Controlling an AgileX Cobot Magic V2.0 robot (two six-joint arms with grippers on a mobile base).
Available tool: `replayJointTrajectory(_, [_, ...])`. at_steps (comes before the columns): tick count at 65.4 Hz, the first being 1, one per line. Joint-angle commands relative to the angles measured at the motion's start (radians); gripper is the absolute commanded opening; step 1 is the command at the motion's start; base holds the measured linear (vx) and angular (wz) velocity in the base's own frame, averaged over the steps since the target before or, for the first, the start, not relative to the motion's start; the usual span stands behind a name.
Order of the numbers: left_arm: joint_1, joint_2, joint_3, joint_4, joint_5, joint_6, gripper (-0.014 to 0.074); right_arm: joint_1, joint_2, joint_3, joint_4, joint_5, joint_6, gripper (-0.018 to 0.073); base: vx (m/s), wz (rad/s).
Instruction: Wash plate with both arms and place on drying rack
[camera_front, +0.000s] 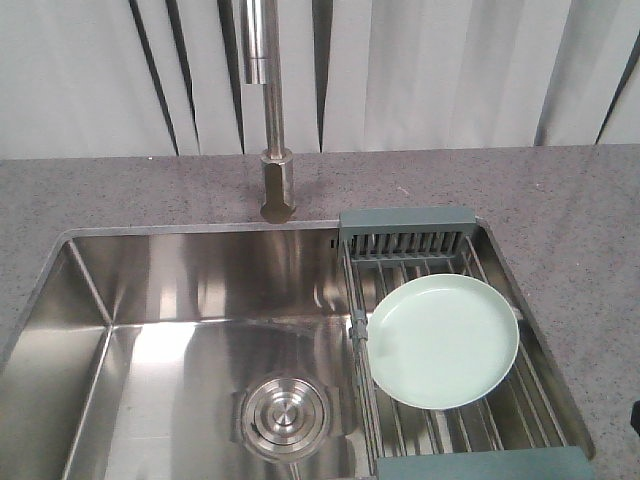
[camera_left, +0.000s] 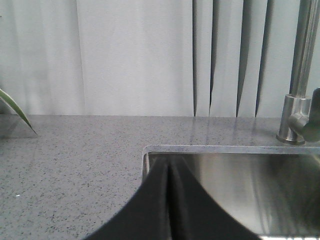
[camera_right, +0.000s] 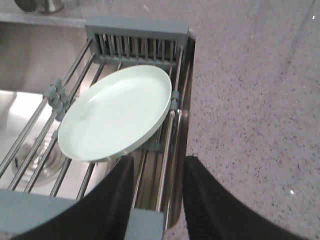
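The pale mint-green plate (camera_front: 444, 341) lies flat on the steel rods of the drying rack (camera_front: 405, 229), which spans the right end of the sink. In the right wrist view the plate (camera_right: 117, 112) rests just beyond my right gripper (camera_right: 158, 165), whose black fingers stand open and empty over the rack's (camera_right: 136, 25) near right corner. My left gripper (camera_left: 170, 167) is shut with nothing in it, pointing toward the sink's back left corner. Neither arm shows in the front view, apart from a dark sliver at the right edge.
A steel tap (camera_front: 272, 120) rises behind the sink basin (camera_front: 180, 300), whose drain (camera_front: 285, 413) sits low in the middle. Grey speckled countertop (camera_front: 570, 200) surrounds the sink. A plant leaf (camera_left: 15, 107) pokes in at the far left.
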Motion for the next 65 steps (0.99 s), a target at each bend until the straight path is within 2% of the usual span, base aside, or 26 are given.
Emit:
replayJointTrajectory(1, [-0.001, -0.016, -0.024, -0.002, -0.081, -0.001, -0.0006, -0.005, -0.051, 0.063, 0.000, -0.234, -0.006, 0.0239, 0.00, 0.00])
replayJointTrajectory(7, [-0.001, -0.016, -0.024, -0.002, -0.081, -0.001, -0.0006, -0.005, -0.118, 0.156, -0.001, -0.355, -0.006, 0.0232, 0.00, 0.00])
replayJointTrajectory(13, [-0.001, -0.016, -0.024, -0.002, -0.081, -0.001, -0.0006, -0.005, -0.176, 0.234, -0.001, -0.443, -0.006, 0.0188, 0.00, 0.00])
replayJointTrajectory(23, [-0.001, -0.016, -0.024, -0.002, -0.081, -0.001, -0.0006, -0.005, -0.233, 0.333, 0.000, -0.552, -0.001, 0.0046, 0.00, 0.00])
replayJointTrajectory(28, [-0.001, -0.016, -0.024, -0.002, -0.081, -0.001, -0.0006, -0.019, -0.253, 0.346, 0.000, -0.552, 0.007, -0.0015, 0.00, 0.00])
replayJointTrajectory(37, [-0.001, -0.016, -0.024, -0.002, -0.081, -0.001, -0.0006, -0.064, -0.308, 0.346, -0.001, -0.533, 0.007, -0.0008, 0.00, 0.00])
replayJointTrajectory(58, [-0.001, -0.016, -0.024, -0.002, -0.081, -0.001, -0.0006, -0.069, -0.305, 0.346, -0.001, -0.530, 0.007, -0.0008, 0.00, 0.00])
replayJointTrajectory(65, [-0.001, -0.016, -0.024, -0.002, -0.081, -0.001, -0.0006, -0.110, -0.305, 0.346, -0.001, -0.529, 0.007, -0.0008, 0.00, 0.00])
